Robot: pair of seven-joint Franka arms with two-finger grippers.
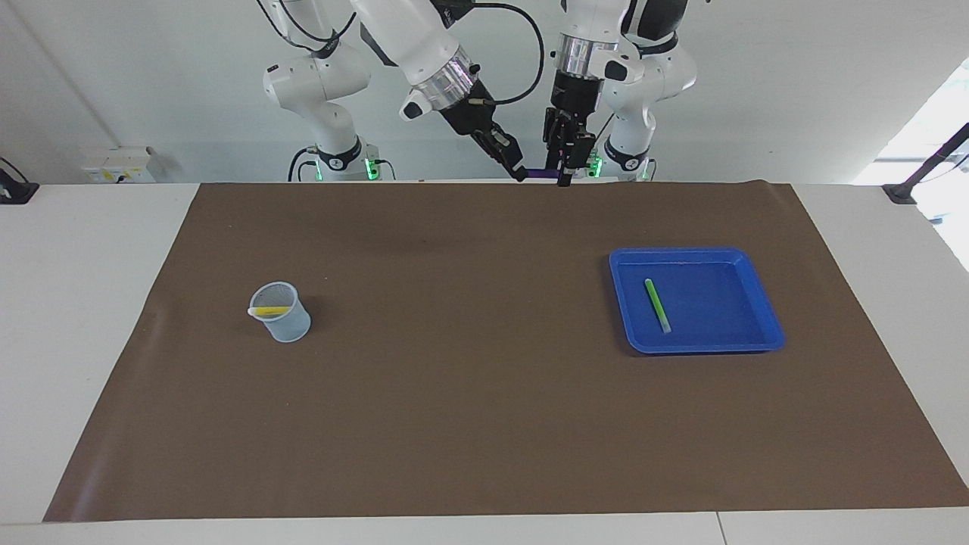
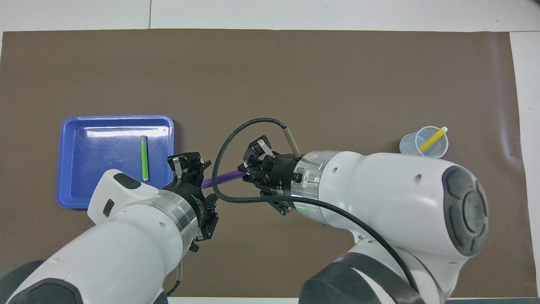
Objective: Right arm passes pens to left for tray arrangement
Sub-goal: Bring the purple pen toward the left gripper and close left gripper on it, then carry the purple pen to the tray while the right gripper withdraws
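The purple pen hangs level in the air between both grippers, over the middle of the mat; it also shows in the overhead view. My right gripper is shut on one end of it. My left gripper is at the pen's other end. The green pen lies in the blue tray, toward the left arm's end; the overhead view shows this pen and the tray too. The yellow pen stands slanted in a cup.
The small translucent pale-blue cup stands on the brown mat toward the right arm's end and holds the yellow pen; the cup also shows in the overhead view. White table borders the mat.
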